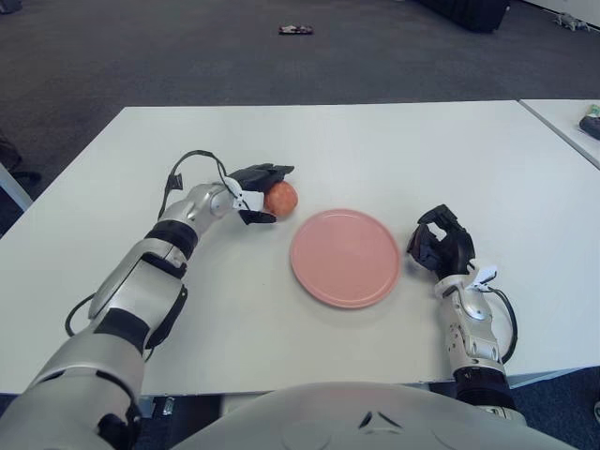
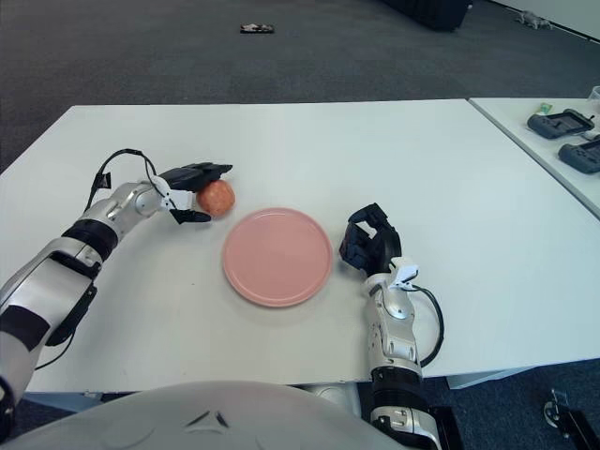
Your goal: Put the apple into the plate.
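Fingers of the left hand cup round the small round red-orange apple left of frame centre on the white table, black digits above and below it, though whether the grip is firm I cannot tell. To do this well, close fully before lifting, then carry it right and set it gently on the flat pink round plate just beside. Right hand, fingers curled and empty, shows right of the plate

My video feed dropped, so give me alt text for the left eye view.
The left hand cups the apple on the white table, just left of the empty pink plate. The right hand shows curled, right of the plate.
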